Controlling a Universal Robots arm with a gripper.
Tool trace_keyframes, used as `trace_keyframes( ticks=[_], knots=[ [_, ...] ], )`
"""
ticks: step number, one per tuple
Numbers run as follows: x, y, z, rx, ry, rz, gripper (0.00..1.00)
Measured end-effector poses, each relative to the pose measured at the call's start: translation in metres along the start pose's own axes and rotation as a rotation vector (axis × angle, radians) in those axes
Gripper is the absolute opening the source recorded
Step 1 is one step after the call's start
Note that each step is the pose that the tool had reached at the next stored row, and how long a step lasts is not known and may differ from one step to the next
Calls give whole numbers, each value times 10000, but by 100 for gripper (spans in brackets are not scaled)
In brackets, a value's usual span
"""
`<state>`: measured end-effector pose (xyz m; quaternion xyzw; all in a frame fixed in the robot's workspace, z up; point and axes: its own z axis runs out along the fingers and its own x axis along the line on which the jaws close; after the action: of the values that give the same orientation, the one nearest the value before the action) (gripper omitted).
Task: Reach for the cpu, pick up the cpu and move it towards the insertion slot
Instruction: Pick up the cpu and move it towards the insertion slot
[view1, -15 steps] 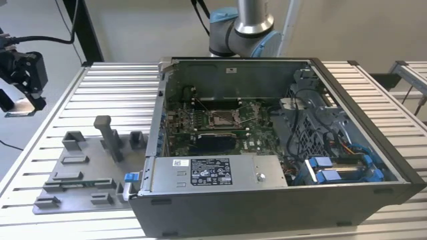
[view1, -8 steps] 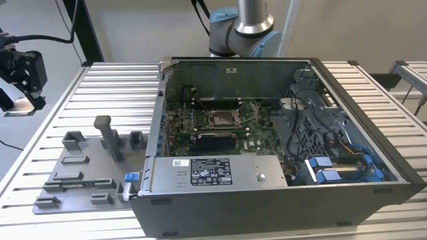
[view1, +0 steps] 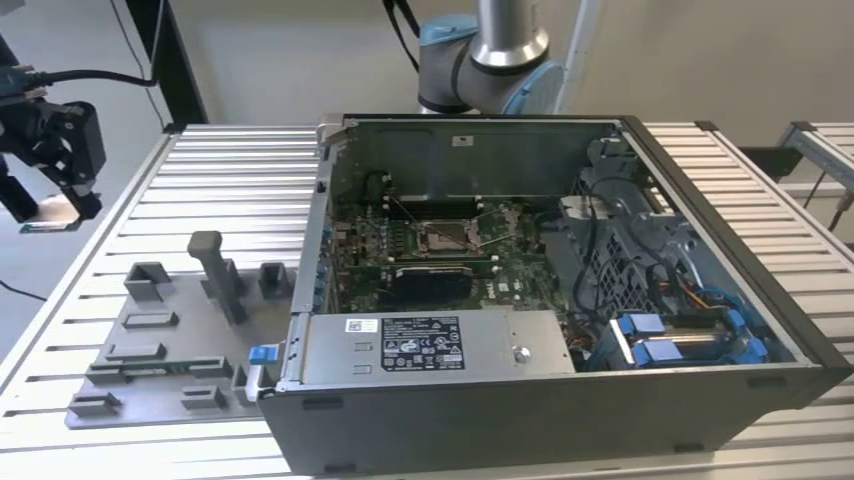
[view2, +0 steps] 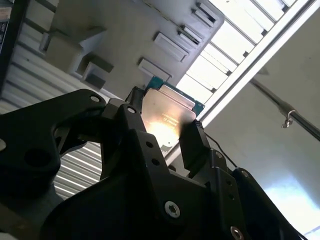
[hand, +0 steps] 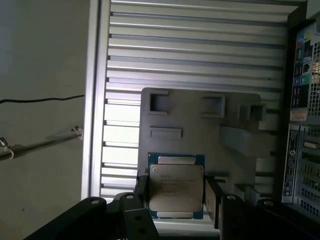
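"When you looked over the bench, what was the gripper (hand: 176, 199) doing?"

"It was clamped on the cpu (hand: 176, 186). One black finger (hand: 141, 194) pressed against each of two opposite edges, and the chip sat flat between them. In both wrist views its silver-grey metal top faced the camera, with a thin blue-green rim showing round it."

"And where was the chip, exactly?"

"Up in the air. In the exterior view it hung at the far left, above the edge of the ribbed metal table (view1: 227, 170) and touching nothing but the fingers. The grey plastic tray (view1: 160, 340) lay on the table below, nearer the exterior view's middle. In the first wrist view that tray showed behind the chip, with its recesses and raised blocks."

"Was it anywhere near the insertion slot (view1: 447, 235)?"

"No, it was well apart from it. The slot sat on the green circuit board (view1: 354, 270) inside the open computer case (view1: 534, 420), at the middle of the exterior view. The tray and the case's wall lay between the slot and the held chip."

"Was anything in the slot?"

"No, it was empty."
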<state>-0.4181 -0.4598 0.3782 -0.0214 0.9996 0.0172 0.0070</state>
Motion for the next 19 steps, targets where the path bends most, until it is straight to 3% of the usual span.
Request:
trace_keyframes(
  ticks=[19],
  knots=[
    [-487,-21,7,-1,7,0,0]
  ],
)
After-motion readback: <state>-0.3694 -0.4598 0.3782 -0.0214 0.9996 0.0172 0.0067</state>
